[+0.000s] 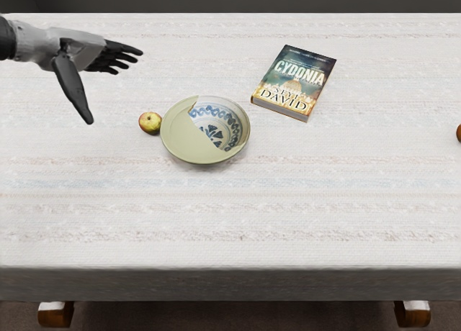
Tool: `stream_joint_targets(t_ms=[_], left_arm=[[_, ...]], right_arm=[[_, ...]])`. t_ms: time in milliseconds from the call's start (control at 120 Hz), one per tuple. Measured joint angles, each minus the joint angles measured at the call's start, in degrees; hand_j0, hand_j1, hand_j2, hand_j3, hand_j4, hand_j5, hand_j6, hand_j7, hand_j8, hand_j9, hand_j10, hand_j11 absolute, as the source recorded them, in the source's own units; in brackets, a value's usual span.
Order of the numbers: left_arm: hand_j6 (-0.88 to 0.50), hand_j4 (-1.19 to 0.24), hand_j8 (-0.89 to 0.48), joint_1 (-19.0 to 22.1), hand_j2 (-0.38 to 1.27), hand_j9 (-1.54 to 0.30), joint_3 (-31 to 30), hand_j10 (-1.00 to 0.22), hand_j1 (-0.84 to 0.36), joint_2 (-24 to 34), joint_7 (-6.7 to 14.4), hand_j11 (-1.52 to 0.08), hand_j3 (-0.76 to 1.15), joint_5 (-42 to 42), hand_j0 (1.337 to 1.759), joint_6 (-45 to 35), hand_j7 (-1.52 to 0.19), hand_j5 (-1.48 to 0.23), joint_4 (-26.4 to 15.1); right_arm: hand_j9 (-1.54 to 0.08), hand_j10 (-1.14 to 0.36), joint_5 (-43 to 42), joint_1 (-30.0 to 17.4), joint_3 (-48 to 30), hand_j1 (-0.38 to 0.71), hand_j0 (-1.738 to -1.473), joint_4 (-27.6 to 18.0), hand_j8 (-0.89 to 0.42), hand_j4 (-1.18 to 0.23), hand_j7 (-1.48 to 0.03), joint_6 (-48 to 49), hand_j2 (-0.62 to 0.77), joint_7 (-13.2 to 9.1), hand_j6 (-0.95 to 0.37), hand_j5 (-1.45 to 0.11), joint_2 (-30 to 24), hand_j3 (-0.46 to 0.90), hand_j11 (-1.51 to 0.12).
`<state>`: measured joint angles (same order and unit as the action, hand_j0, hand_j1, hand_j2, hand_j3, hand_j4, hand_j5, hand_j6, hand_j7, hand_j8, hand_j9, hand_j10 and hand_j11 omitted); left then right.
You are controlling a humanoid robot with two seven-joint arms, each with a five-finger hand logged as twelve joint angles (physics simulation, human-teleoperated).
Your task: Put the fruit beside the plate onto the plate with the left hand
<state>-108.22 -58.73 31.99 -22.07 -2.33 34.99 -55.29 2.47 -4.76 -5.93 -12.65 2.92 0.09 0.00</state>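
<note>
My left hand [85,52] up and left of plate [173,140], well apart from it. My fingers [122,52] spread, holding nothing. Apple [150,122] on desk [230,223], just beside plate's left rim. I should come down on apple from side away from plate, avoid nudging rim, wrap fully since round apple likely rolls, then lift clear over rim. I ignore book [294,83] right of plate.

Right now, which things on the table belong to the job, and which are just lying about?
In the job:
left hand, open, up-left of the fruit
apple, at the plate's left rim
plate, nothing on it yet

Lying about:
book, flat, up-right of the plate
reddish object, cut off at the right edge
</note>
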Motion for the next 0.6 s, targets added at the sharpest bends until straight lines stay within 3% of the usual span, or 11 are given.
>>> stream_joint_targets(t_ms=[233,333,400,467,508,600], left_arm=[[-0.01,0.0,0.0,1.9,0.0,0.0,0.6,0.0,0.34,-1.3,0.2,0.0,0.0,0.0,1.658,0.0,0.0,0.0,2.9],[-0.01,-0.01,-0.01,4.0,0.0,0.0,4.1,0.0,0.35,-4.2,5.2,0.0,0.0,-0.1,1.658,0.0,0.0,-0.01,7.2],[0.0,0.0,0.0,-0.4,0.0,0.0,3.2,0.0,0.35,-12.4,7.3,0.0,0.0,0.4,1.658,0.0,0.0,0.0,9.2],[0.0,0.0,0.0,-5.2,0.0,0.0,-2.6,0.0,0.35,-20.5,8.4,0.0,0.0,1.2,1.658,0.0,0.0,0.0,9.3],[0.0,0.0,0.0,-10.3,0.0,0.0,-7.3,0.0,0.35,-25.7,8.8,0.0,0.0,1.5,1.658,0.0,0.0,0.0,7.7],[0.0,0.0,0.0,-13.0,0.0,0.0,-15.3,0.0,0.35,-29.9,9.3,0.0,0.0,5.9,1.658,-2.4,0.0,0.0,0.9]], right_arm=[[-0.02,-0.02,0.0,-0.1,0.0,-0.33,-1.658,0.2,-0.02,-0.02,-0.02,0.1,0.0,0.0,-0.01,-0.02,0.0,0.0,-0.02],[-0.02,-0.01,0.0,-0.2,0.0,-0.33,-1.658,0.2,-0.01,-0.02,-0.02,0.1,0.0,0.0,-0.02,-0.02,0.0,0.0,-0.02],[-0.02,-0.01,0.0,-0.2,0.0,-0.33,-1.658,0.2,-0.01,-0.02,-0.02,0.1,0.0,0.0,-0.02,-0.02,0.0,0.0,-0.02],[-0.02,-0.02,0.0,-0.2,0.0,-0.33,-1.658,0.3,-0.02,-0.02,-0.02,0.1,0.0,0.0,-0.02,-0.02,0.0,0.0,-0.02],[-0.02,-0.02,0.0,-0.2,0.0,-0.33,-1.658,0.3,-0.02,-0.02,-0.02,0.1,0.0,0.0,-0.02,-0.02,0.0,0.0,-0.02],[-0.02,-0.02,0.0,-0.2,0.0,-0.33,-1.658,0.3,-0.02,-0.02,-0.02,0.1,0.0,0.0,-0.02,-0.02,0.0,0.0,-0.02]])
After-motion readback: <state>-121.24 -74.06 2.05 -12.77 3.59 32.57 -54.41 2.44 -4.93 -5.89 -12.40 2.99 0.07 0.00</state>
